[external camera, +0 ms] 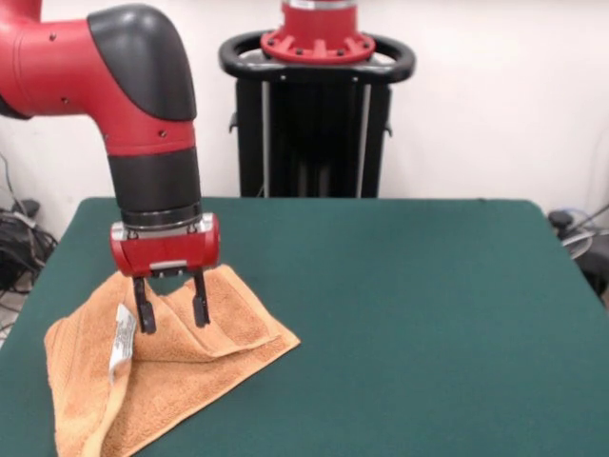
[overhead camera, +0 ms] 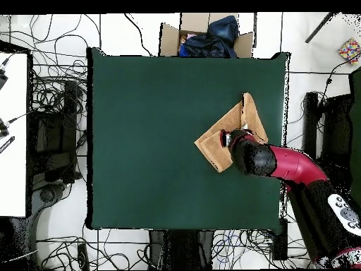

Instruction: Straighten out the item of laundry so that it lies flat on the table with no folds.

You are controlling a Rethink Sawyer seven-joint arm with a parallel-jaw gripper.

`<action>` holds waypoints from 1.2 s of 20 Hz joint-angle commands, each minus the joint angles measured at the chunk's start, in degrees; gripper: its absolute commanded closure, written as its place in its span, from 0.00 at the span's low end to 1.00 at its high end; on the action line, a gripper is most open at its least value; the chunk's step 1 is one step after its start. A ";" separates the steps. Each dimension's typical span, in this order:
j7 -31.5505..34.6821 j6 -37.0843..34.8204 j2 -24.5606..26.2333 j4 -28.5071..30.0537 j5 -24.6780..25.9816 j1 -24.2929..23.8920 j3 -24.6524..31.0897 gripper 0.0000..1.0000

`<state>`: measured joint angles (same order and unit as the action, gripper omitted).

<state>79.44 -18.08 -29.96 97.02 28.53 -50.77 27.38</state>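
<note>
Orange-tan terry makes up the towel [external camera: 162,381], which lies in the lower left of the front view, near the left edge of the green table [external camera: 409,314] and running off the bottom of the frame. It is far from flat: a layer is doubled over on itself, a diagonal crease runs across it, and a white label [external camera: 121,340] shows on the turned-over part at the left. The middle of the cloth lies in loose folds, and the gripper [external camera: 172,312] hangs above them with its two black fingers [external camera: 145,314] pointing down and a gap showing between them; I judge the gripper open, ready to pinch a fold or having just let one go. Behind it, the red and black arm [external camera: 143,114] comes down from the upper left, the gripper slightly tilted and the fingers clear of the cloth. In the overhead view the towel [overhead camera: 222,137] sits at the right side of the table [overhead camera: 155,141], partly under the arm [overhead camera: 275,164]. Unfolding remains to be done.
</note>
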 commanded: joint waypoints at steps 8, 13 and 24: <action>9.24 3.65 1.72 0.30 0.88 1.13 -5.28 0.00; 10.17 5.05 2.04 2.50 0.71 2.01 -6.49 0.00; 11.41 9.56 4.41 3.39 -0.64 4.68 -9.89 0.00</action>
<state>79.44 -10.45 -27.82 96.88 28.55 -48.89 20.16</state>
